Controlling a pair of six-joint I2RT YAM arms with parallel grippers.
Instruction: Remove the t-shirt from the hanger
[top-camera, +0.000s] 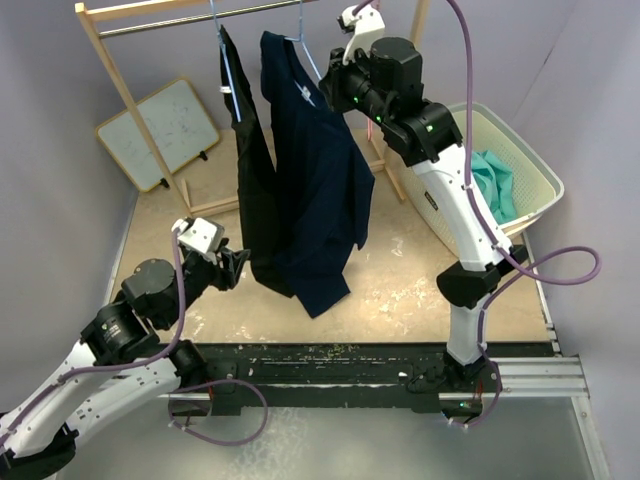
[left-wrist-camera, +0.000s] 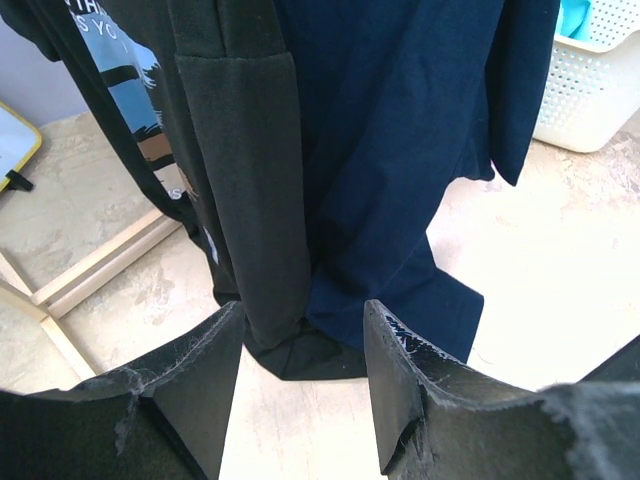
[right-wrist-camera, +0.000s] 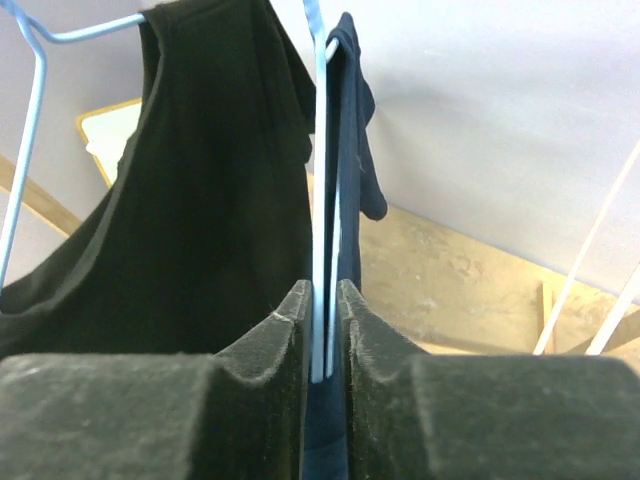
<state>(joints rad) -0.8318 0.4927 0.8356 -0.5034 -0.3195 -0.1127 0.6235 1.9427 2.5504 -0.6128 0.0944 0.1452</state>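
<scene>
Clamped shut with the right pincer (right-wrist-camera: 322, 295) on the wire of a light-blue hanger (right-wrist-camera: 320, 180), high up beside the metal rail (top-camera: 170, 18) of the wooden rack. Carrying, on that hanger, the navy t-shirt (top-camera: 320, 190). Hung just beside a black t-shirt (top-camera: 250, 190) on a second hanger, touching it lower down.

Held half open at the left pincer (left-wrist-camera: 300, 315), low, near both hems, gripping nothing. Aimed more at the black hem than the navy one, judging by the left wrist view.

Seems to be the steadying step: hanger pinned, cloth not yet taken. Calls next for shifting the left pincer to the navy hem alone, closing there, and drawing downward and away to slip the shoulders off the wire. Risks catching the black cloth too.

Hangs with long axis vertical, collar up at the hook, hem down toward the counter (top-camera: 420, 280), turned nearly edge-on to the right wrist camera.

Farther out to the right, a white laundry basket (top-camera: 530, 170) with teal cloth (top-camera: 495, 180) inside.
</scene>
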